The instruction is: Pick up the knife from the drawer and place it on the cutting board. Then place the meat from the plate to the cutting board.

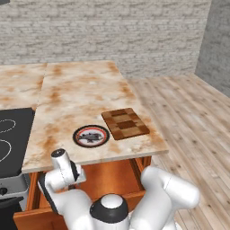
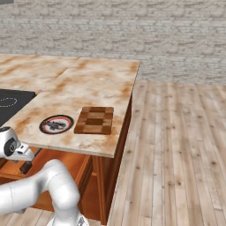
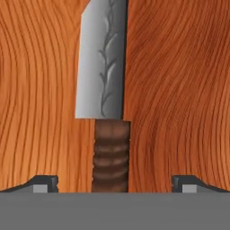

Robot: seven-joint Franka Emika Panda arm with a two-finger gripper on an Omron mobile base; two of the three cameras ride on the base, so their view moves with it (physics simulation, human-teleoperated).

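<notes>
- Knife (image 3: 102, 90) not yet lifted: in the hand view it lies flat on the drawer (image 3: 179, 90) floor, handle centred between the fingertips (image 3: 45, 183) of the gripper (image 3: 115, 184), jaws spread wide with both tips apart from the handle.
- Left base view: the cutting board (image 1: 125, 123) is bare; just beside the board, the plate (image 1: 91, 136) carries the meat (image 1: 92, 136). Below the board, the drawer stands open with the arm reaching in.
- Right base view: same; board bare, meat on the plate beside it. By my judgement, both placements remain.
</notes>
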